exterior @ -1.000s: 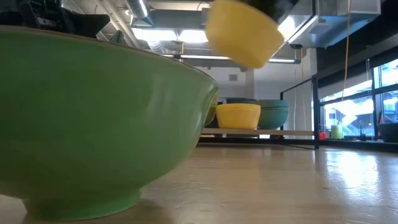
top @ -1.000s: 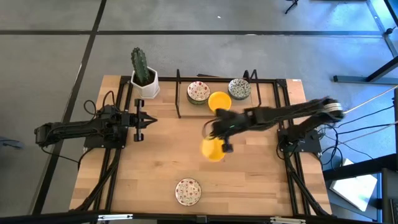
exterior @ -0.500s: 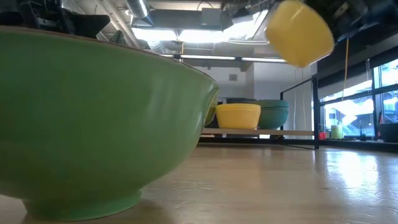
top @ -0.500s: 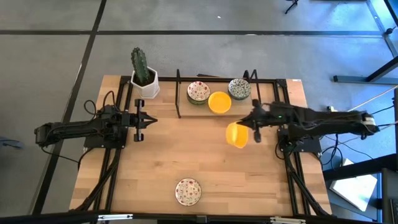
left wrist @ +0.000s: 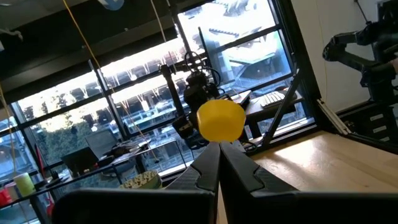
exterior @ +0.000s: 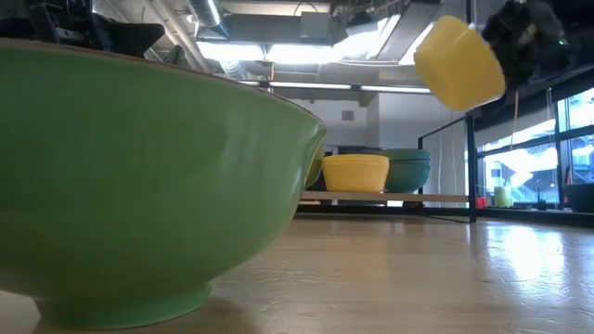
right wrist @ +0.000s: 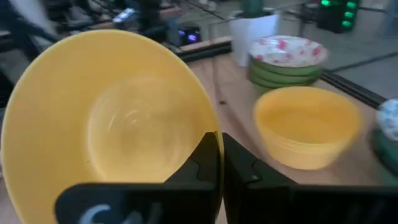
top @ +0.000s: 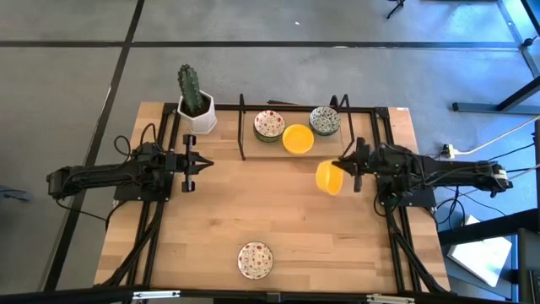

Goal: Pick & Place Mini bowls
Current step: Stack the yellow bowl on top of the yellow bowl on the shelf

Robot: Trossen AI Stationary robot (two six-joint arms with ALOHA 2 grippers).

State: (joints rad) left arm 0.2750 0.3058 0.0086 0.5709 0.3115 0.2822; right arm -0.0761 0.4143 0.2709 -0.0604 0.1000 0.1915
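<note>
Two dark, near-black jointed arms w/ slim segments, one each side of table. Left gripper (top: 205,163): two thin black tapered fingers. Right gripper (top: 342,168): same black finish. Black cables trail from right arm's base, far right.

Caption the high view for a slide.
Right pincer holds a yellow mini bowl above the table.
</note>
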